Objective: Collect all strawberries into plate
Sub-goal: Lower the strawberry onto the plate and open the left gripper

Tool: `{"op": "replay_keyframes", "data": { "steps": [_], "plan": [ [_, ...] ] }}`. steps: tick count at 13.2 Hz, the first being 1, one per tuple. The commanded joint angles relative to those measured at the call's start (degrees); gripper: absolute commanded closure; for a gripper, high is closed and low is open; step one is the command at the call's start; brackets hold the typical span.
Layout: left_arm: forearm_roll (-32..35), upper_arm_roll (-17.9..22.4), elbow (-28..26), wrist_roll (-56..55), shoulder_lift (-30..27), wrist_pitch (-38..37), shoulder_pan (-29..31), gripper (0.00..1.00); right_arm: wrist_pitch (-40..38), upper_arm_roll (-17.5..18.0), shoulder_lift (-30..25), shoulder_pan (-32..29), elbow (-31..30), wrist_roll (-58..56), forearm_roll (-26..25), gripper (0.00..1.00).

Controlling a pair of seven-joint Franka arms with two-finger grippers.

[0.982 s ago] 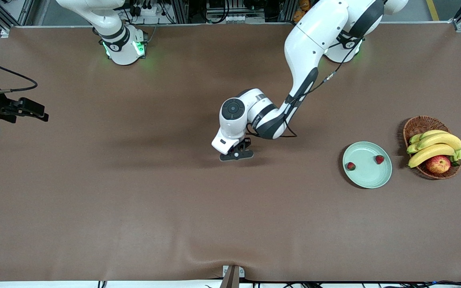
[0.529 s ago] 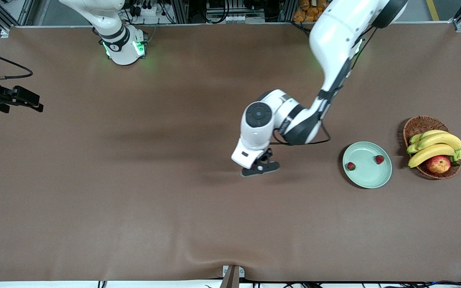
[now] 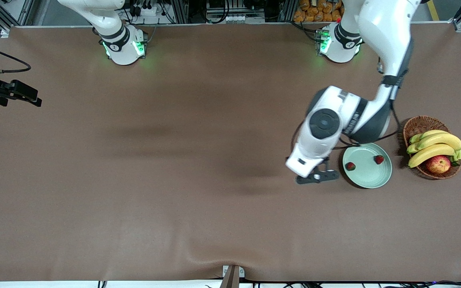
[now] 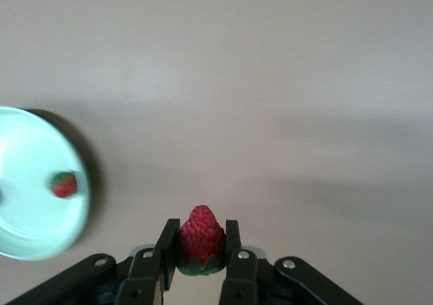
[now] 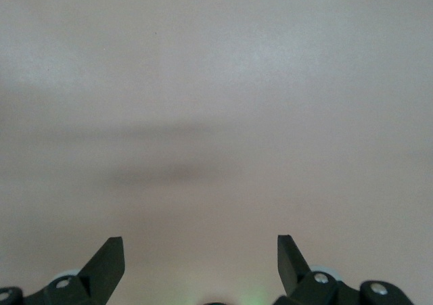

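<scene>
the left claw [image 3: 317, 176] hangs over the bare brown surface [image 3: 174, 200] just beside the plate [image 3: 367, 176], clamped on the third strawberry [image 4: 200, 241], which sits between its fingers with the leafy cap down against them. the mint-green plate lies toward the left arm's end of the surface, with two strawberries already in it, one [image 3: 350, 166] near the rim on the claw's side and one [image 3: 379, 159] toward the basket [image 3: 414, 126] of bananas and an apple.

from where i stand, the berry is tiny and round, so if the claw lets go short of the rim, or from too high up, it could land on the surface or bounce and roll off the shallow dish. coming in low, the fingers might nudge the nearest berry out.

the right claw [image 5: 201, 268] waits over the right arm's end of the surface, fingers wide apart and holding nothing.
</scene>
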Motion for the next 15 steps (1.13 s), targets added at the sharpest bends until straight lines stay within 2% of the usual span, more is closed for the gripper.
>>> {"op": "replay_keyframes", "data": {
  "steps": [1,4,8,9,10,11,12,15],
  "plan": [
    [0.4,-0.8,-5.4,12.2,-2.5,0.7,6.8,1.00,0.1,-1.4,-1.9,1.2,-2.0,0.9,-0.3,0.00],
    [0.9,-0.8,-6.5,23.2,-1.2,1.5,12.9,1.00,0.0,-6.0,-2.1,5.5,-2.0,0.9,-0.3,0.00],
    [1.2,-0.7,-6.6,33.8,1.2,4.7,19.5,1.00,0.2,-5.7,-2.0,4.4,-2.0,0.4,0.7,0.00],
    [1.3,-0.7,-6.6,35.1,2.0,5.6,20.6,0.92,0.4,-5.7,-2.0,4.3,-2.0,0.2,0.6,0.00],
    [1.2,-0.7,-6.5,35.3,2.2,6.3,20.9,0.53,0.7,-5.7,-2.0,4.3,-2.0,-0.4,0.6,0.00],
    [1.1,-0.7,-6.2,34.6,2.5,6.5,20.9,0.08,1.0,-5.7,-2.0,3.9,-2.0,-2.1,0.6,0.00],
    [0.8,-0.8,-6.1,34.1,2.1,6.5,20.8,0.00,1.0,-5.6,-2.0,3.1,-2.0,-3.0,0.6,0.00],
    [0.8,-0.8,-5.6,34.6,0.0,6.0,20.8,0.00,0.9,-3.8,-2.0,2.0,-1.9,-3.1,0.0,0.00]
  ]
}}
